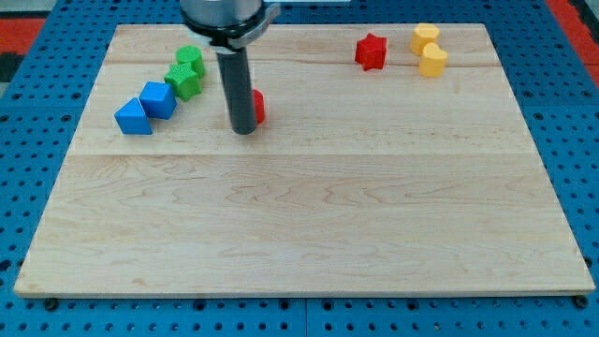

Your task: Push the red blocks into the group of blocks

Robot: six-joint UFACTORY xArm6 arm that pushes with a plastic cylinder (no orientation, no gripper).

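My tip [243, 130] rests on the wooden board at the upper left of centre. A red block [257, 106] sits right behind it, mostly hidden by the rod, so its shape cannot be made out. To the tip's left lies a group: two green blocks [186, 73] touching each other, a blue cube [158, 98] and a blue triangular block [133, 118]. A red star-shaped block [372, 51] sits at the view's upper right, far from the tip.
Two yellow blocks [429, 49] stand together at the view's upper right, just right of the red star. The wooden board [309, 225] lies on a blue pegboard table.
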